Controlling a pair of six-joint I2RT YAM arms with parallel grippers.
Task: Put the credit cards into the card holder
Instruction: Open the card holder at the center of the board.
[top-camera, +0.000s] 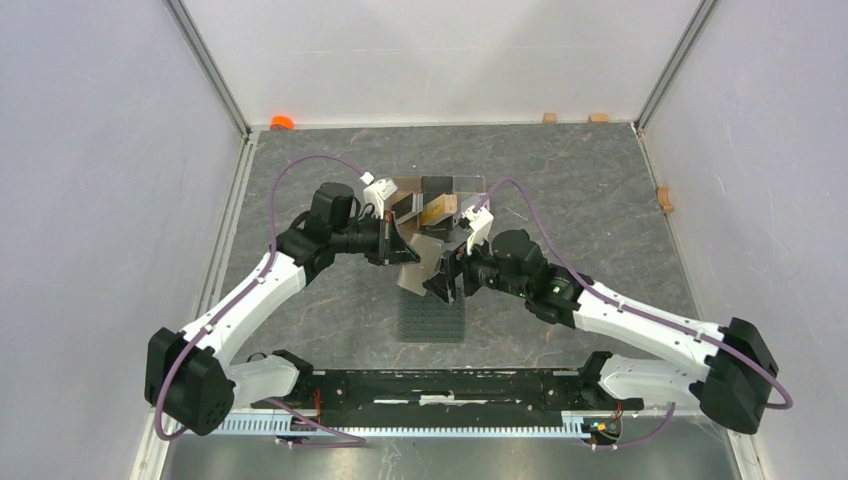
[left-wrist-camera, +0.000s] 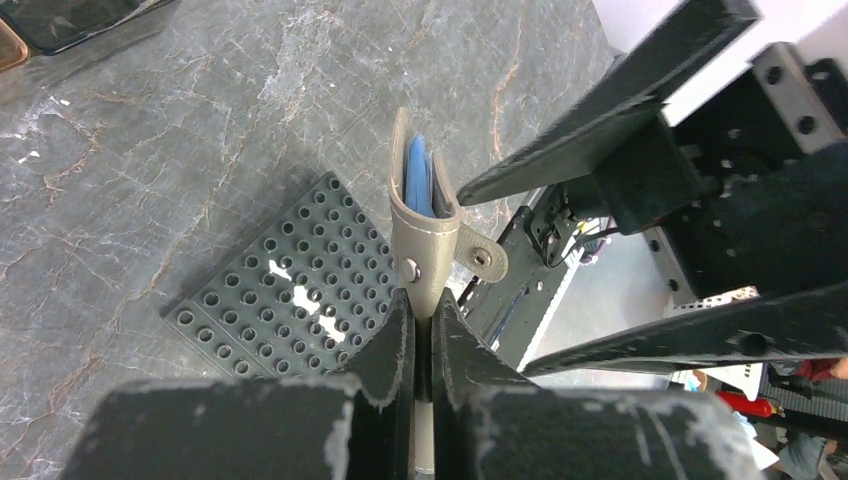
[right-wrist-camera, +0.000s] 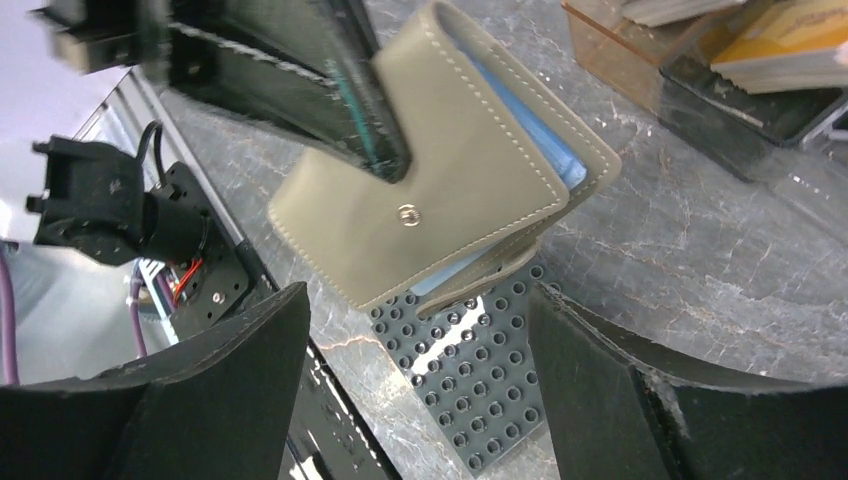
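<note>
Left pincer (left-wrist-camera: 420, 322) is clamping shut on one edge of the card holder (left-wrist-camera: 424, 235), holding it over the studded mat (left-wrist-camera: 290, 290). Right pincer (right-wrist-camera: 418, 295) is hanging wide apart just short of it, gripping nothing. The holder is looking soft and floppy, so I'm guessing it wants pinching by the stitched fold. Credit cards (right-wrist-camera: 790, 40) are waiting beyond in the clear stand (right-wrist-camera: 610, 45).

— Where do your arms stand?
— Your left arm (top-camera: 262, 283) and right arm (top-camera: 628, 312) both stretch forward and bend inward, wrists facing each other, nearly meeting.
— And the jaws?
— Your left jaws are pinched tight on the card holder (left-wrist-camera: 428, 240); your right jaws gape wide, gripping nothing.
</note>
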